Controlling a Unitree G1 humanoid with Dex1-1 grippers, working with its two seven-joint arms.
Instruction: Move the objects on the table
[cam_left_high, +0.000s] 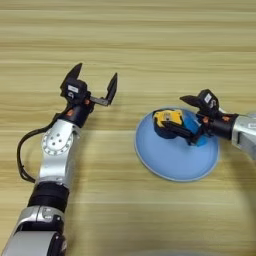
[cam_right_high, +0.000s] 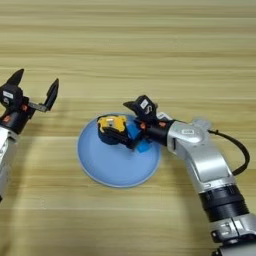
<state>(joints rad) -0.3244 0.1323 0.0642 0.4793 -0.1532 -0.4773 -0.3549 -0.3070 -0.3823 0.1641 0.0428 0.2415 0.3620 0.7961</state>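
I have the right gripper (cam_right_high: 131, 125) spread wide above the tape measure (cam_right_high: 112, 129) on the plate (cam_right_high: 117, 165), left gripper (cam_left_high: 94, 85) idle and open over the counter (cam_left_high: 150, 45); closing comes next.

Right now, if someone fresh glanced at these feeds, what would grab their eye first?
Probably the yellow-and-black tape measure sitting on the round light-blue plate near the table's middle, with the right gripper reaching in from the right, its fingers open above it. Next, the left gripper, open and held above bare wood off to the plate's left.
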